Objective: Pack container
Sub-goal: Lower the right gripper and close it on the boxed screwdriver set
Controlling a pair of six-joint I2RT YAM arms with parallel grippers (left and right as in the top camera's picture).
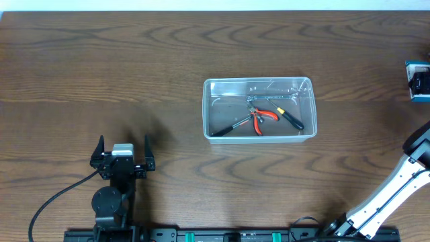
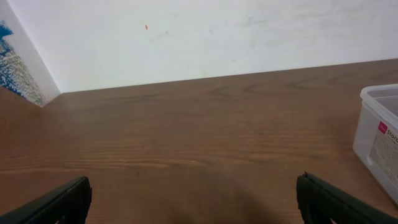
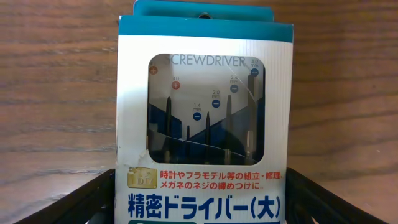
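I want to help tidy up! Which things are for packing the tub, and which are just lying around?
For packing: container, pliers inside it, screwdriver box, right tool straddling that box.
Just there: left tool, open; black cable.

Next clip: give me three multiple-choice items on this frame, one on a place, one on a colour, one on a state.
1. Where is the screwdriver box? A in the container; B at the overhead view's right edge; C beside the left gripper.
2. The pliers' handles are: A red; B green; C white.
3. The left gripper's jaws are: A shut on the pliers; B open, empty; C shut, empty.
Key: B, it lies far right of the container; A, red shows inside the container; B, jaws stand apart with nothing between.
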